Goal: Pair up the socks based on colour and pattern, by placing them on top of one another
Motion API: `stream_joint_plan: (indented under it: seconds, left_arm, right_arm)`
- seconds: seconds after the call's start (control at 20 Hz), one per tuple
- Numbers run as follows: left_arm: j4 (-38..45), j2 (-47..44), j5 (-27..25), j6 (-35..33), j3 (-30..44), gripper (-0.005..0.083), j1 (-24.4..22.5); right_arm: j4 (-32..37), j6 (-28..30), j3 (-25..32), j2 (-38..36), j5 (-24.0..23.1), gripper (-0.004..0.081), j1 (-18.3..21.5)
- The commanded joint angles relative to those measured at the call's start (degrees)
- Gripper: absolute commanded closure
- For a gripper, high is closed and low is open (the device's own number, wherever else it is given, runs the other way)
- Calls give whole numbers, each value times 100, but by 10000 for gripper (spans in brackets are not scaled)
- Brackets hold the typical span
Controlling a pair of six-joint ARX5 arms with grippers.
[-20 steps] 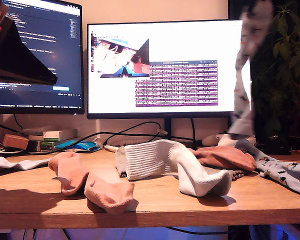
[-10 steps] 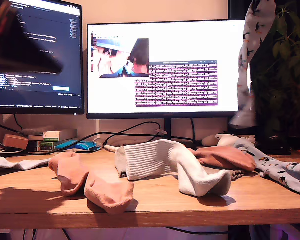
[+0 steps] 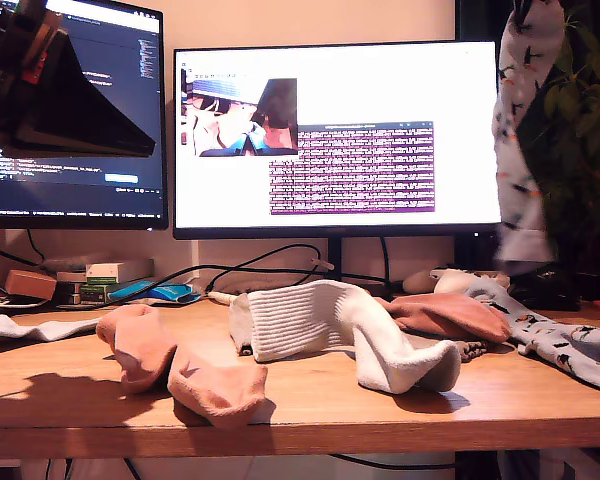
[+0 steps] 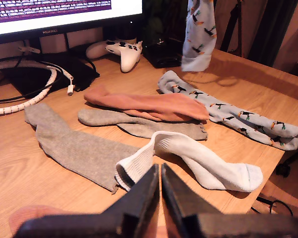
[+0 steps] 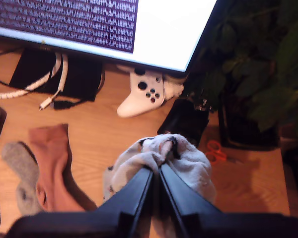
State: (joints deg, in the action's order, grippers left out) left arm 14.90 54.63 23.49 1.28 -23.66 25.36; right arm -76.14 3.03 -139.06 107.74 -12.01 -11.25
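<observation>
First gripper: my first gripper hangs up in the air with its fingers pressed together on nothing — the white ribbed sock lies on the desk just under it.
Second gripper: my second gripper has its fingers clamped on the bunched top of the hanging printed sock, well above the desk.
Hanging printed sock: pale grey-blue with little bird figures, dangling limp and clear of the desk, beside the big monitor on the exterior view's right.
Flat printed sock: same print, the flat printed sock stretched out on the desk right below the hanging one, just past the salmon sock.
Salmon sock: lies across one grey-beige sock, touching it — a second grey-beige sock runs beside that, with the white ribbed sock's cuff overlapping its end.
Other salmon sock: a front salmon sock sits crumpled near the desk's front edge, on the white ribbed sock's far side from the rest.
Clutter: white game controller and a coiled cable sit at the monitor's foot.
</observation>
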Motion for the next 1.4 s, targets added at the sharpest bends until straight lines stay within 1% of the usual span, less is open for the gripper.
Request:
stream_joint_plan:
  seconds: [0.0,0.35,0.45,0.5,0.55,0.65,0.75,0.85,0.9,1.05,1.2,1.25,1.35]
  left_arm:
    - [57,15,4,-26,72,793,-13]
    - [59,15,4,-26,72,793,-11]
    - [57,13,4,-26,72,793,-11]
    - [55,13,4,-26,72,793,-11]
    - [55,13,7,-26,72,793,-11]
    - [50,11,7,-24,72,793,-11]
    - [22,11,7,-24,72,793,-11]
    - [4,11,7,-24,72,793,-11]
    - [7,11,7,-24,72,793,-11]
    - [9,11,7,-24,72,793,-11]
    - [9,11,7,-24,72,793,-11]
    - [2,11,7,-24,72,793,-11]
    - [-13,11,7,-24,72,793,-11]
  right_arm:
    - [22,-48,-50,-345,-46,783,-39]
    - [188,-114,9,-883,-59,783,-74]
    - [299,-111,262,-957,-59,783,-74]
    - [348,-109,476,-1012,-57,783,-74]
    - [498,-107,748,-1095,-57,783,-74]
    - [1058,-109,1478,-1410,-57,783,-120]
    - [1644,-90,2437,-1928,-59,783,-155]
    - [2481,-7,3534,-2500,-59,783,-155]
    - [3036,4,4089,-2924,-55,783,-155]
    - [4000,2,5394,-3757,-55,783,-149]
    - [4758,0,6398,-4391,-57,783,-149]
    - [4894,-4,6612,-4557,-55,783,-149]
    - [4717,-9,6741,-4695,-50,783,-151]
